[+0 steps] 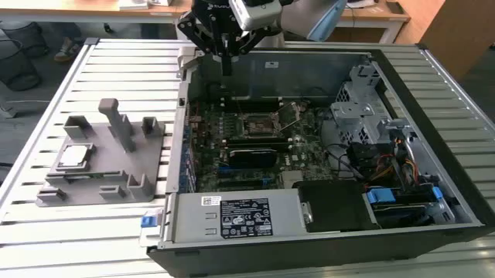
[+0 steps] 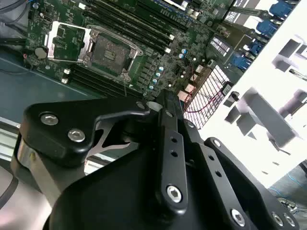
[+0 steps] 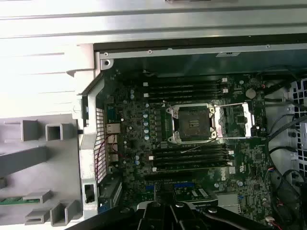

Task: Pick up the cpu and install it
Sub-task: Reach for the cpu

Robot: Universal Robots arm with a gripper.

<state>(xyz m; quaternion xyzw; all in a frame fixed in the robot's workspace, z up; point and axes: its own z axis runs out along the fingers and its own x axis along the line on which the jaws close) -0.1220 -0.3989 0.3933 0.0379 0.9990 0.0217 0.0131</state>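
The cpu point(image 1: 75, 156), a small silver-white square chip, lies flat in a recess of the grey fixture point(image 1: 116, 174) on the exterior view's left, outside the computer case. My gripper point(image 1: 226, 70) hangs above the far edge of the open case point(image 1: 325, 237), well away from the cpu, its fingers shut together with nothing between them. Below and nearer the camera is the silver-framed socket point(image 1: 263, 124) on the green motherboard, its metal lid swung open. Both wrist views show the socket point(image 3: 192, 123) point(image 2: 111, 51) bare and uncovered, with the gripper point(image 2: 165, 101) short of it.
The case stands on a slatted white table point(image 1: 46, 104). Inside it are memory slots point(image 3: 187, 87), a grey power supply point(image 1: 240, 217), a drive cage point(image 1: 363, 104) and loose cables point(image 1: 386, 168). The fixture has upright blocks point(image 1: 116, 121). A desk point(image 1: 93, 8) stands beyond the table.
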